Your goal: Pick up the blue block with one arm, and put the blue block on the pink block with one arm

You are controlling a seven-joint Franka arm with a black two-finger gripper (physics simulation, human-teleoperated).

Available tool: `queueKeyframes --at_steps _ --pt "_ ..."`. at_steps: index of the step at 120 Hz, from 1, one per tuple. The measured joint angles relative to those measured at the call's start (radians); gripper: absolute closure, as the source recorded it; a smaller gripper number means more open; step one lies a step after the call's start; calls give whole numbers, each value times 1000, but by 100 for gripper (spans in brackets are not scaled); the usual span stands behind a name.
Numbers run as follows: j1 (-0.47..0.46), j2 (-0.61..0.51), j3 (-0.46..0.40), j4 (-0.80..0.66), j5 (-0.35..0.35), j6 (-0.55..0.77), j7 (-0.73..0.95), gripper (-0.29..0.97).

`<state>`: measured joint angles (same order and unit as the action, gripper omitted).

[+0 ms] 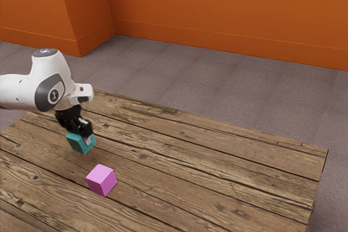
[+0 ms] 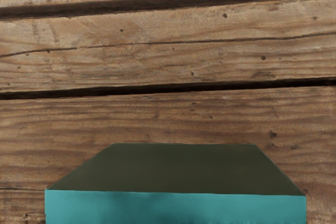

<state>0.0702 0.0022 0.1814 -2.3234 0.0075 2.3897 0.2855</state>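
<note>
My tool (image 1: 81, 132) clasped the blue block (image 1: 80, 144) from two sides, tilted and seemingly just off the tabletop (image 1: 217, 156). The pink block (image 1: 101, 180) sat near, toward the exterior view's lower left. I judged I needed more height first, then a level, centred lowering onto it.

Bare simulated room — orange walls (image 1: 217, 4), grey carpet (image 1: 228, 80), rough plank table (image 1: 217, 161)
</note>
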Motion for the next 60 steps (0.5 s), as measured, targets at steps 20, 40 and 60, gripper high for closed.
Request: queueKeyframes --at_steps 20,40,60 --pt "-1 -119 -31 -72 -27 -51 -6 37" --pt "-3 -156 -43 -105 -36 -78 -11 37" --pt "-4 -201 -62 -144 -45 -91 -16 37"
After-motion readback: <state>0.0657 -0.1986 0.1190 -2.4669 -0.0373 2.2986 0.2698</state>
